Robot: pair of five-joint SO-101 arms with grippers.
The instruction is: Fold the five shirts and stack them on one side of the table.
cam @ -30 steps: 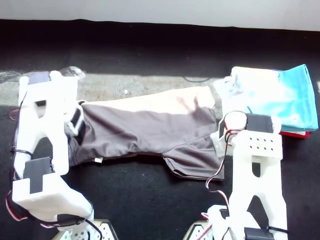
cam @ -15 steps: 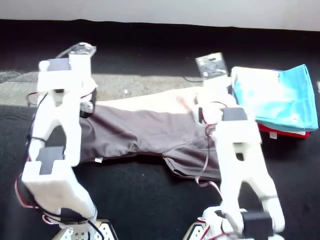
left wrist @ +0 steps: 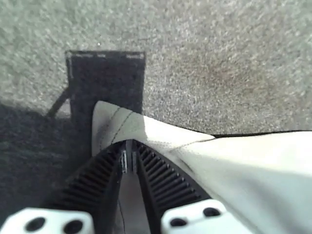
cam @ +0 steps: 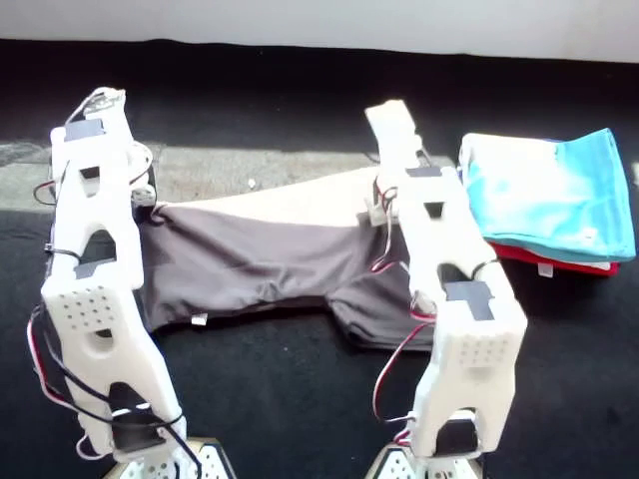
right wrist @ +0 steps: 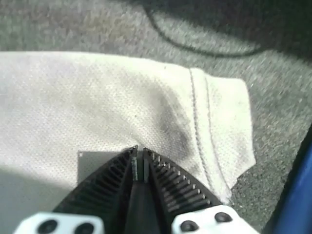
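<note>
Currently the grey shirt [cam: 270, 264] lies spread out flat across the middle of the table [cam: 300, 399], with both arms down on its far edge. That far edge sits in a sunlit strip; the rest is in shade.

- In the high view, the left arm [cam: 95, 249] runs up the shirt's left end. The right arm [cam: 439, 259] crosses its right end.
- At the wrist cam, the left gripper [left wrist: 128, 145] is clenched on the shirt's corner. Hem fabric is pinched between the black ribbed fingers [left wrist: 102, 175], and the corner tip pokes out past them.
- Same for the right gripper [right wrist: 139, 155]: clamped on shirt fabric. It sits just beside a double-stitched hem [right wrist: 209, 126], which lies flat on the table.
- A dark cable [right wrist: 204, 46] lies on the table beyond that hem, apart from the shirt.
- The shirt's near-right part folds out toward the arm bases, next to the right arm.
- A stack [cam: 559, 195] of folded shirts sits at the far right of the table, near the right arm. Light blue is on top, with a red edge [cam: 559, 264] showing underneath.
</note>
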